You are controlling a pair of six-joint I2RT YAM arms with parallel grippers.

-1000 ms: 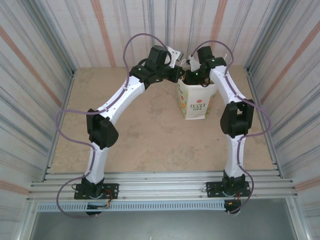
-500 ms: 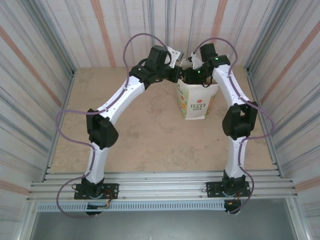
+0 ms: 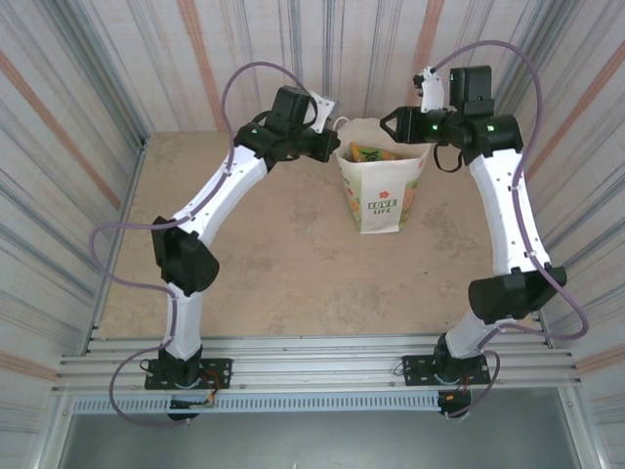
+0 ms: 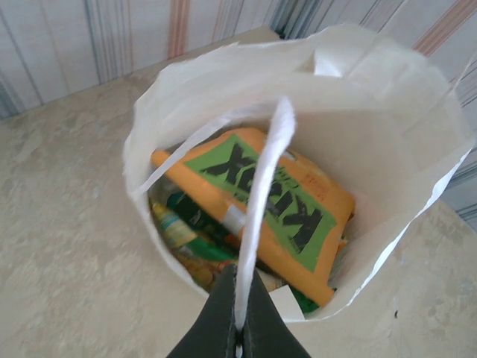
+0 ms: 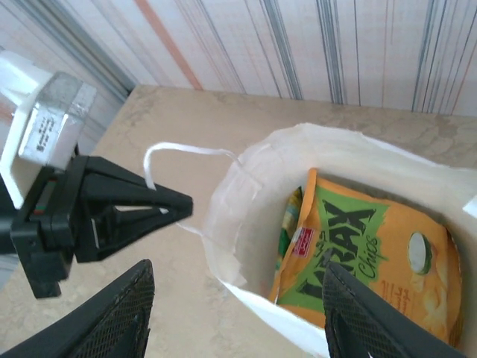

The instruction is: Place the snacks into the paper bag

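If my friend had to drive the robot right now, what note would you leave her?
Left gripper: shut on the bag's handle, holding the mouth open.
Right gripper: open, empty, near the bag's mouth.
Paper bag: upright on the table.
Snacks: inside the bag, orange packet on top.
Done: the packets in sight are bagged.
Left: probably just release the handle and back both arms away.

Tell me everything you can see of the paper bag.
The paper bag is white paper with green lettering on its front. It stands upright on the table, mouth open. Inside lie snack packets, an orange packet with a green label on top. The left gripper pinches one thin handle.
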